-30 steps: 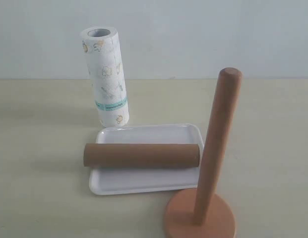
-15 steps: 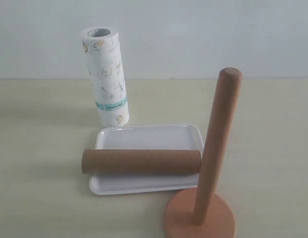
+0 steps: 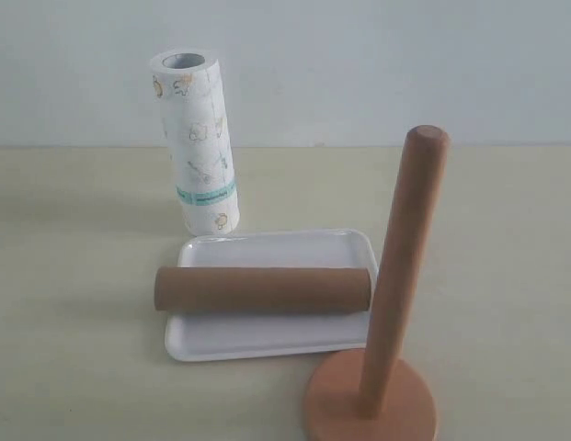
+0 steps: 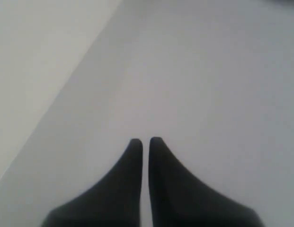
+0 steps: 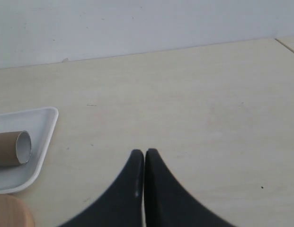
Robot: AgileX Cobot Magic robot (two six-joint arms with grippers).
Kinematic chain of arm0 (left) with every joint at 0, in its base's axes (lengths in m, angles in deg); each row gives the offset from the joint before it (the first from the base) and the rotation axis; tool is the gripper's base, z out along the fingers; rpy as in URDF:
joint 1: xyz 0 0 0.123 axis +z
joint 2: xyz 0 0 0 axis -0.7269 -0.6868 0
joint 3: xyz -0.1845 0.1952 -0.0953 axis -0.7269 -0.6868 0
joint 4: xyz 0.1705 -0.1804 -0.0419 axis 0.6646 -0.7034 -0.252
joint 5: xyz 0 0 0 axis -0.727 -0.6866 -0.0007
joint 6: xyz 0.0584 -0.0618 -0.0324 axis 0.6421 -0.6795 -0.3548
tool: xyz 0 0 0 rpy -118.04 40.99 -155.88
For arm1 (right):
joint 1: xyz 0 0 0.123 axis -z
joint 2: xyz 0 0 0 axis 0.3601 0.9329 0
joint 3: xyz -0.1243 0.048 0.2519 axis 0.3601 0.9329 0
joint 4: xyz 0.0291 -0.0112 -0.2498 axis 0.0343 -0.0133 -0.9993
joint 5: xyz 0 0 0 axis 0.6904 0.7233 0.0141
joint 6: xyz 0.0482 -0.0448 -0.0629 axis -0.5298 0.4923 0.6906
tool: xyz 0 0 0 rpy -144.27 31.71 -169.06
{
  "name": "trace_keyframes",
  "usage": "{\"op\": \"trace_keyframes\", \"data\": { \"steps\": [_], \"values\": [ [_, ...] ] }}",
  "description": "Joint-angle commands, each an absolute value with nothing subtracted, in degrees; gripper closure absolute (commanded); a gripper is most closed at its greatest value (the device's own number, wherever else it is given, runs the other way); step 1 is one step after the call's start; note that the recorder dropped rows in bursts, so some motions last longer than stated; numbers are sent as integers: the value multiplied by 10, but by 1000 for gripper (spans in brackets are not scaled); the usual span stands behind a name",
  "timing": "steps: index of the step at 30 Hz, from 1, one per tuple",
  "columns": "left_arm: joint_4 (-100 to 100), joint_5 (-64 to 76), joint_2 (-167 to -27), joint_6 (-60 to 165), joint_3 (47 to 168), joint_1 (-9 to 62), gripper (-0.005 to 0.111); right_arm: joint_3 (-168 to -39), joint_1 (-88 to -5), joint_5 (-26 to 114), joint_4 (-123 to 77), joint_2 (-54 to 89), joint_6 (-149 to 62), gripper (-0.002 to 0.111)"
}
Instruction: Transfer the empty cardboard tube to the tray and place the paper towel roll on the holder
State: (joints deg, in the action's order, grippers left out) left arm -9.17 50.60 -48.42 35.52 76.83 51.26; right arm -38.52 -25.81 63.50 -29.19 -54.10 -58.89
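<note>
The empty cardboard tube lies on its side across the white tray, its left end just past the rim. Behind the tray, the paper towel roll stands upright on the table. The wooden holder stands at the front right with its post bare. Neither gripper shows in the exterior view. My left gripper is shut and empty high above the table, pointing up at a plain pale surface. My right gripper is shut and empty above the table, to the side of the tray, facing bare table, with the tube's open end off to the left.
The pale wooden table runs back to a light wall. The holder's round base sits close to the tray's front right corner. A corner of that base shows in the right wrist view.
The cardboard tube rolled slightly toward the tray's front edge half a second ago and is now back near where it lay a second ago. My left gripper rose and turned upward.
</note>
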Motion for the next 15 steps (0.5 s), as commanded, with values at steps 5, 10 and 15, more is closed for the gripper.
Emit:
{"op": "trace_keyframes", "data": {
  "steps": [5,10,15],
  "values": [
    [-50,445,-754,318,802,514,103,-386,-256,633,-294,-543,-587,108],
    [-50,409,-858,316,802,514,103,-386,-256,633,-294,-543,-587,108],
    [-23,417,-979,309,802,514,103,-386,-256,633,-294,-543,-587,108]
  ]
}}
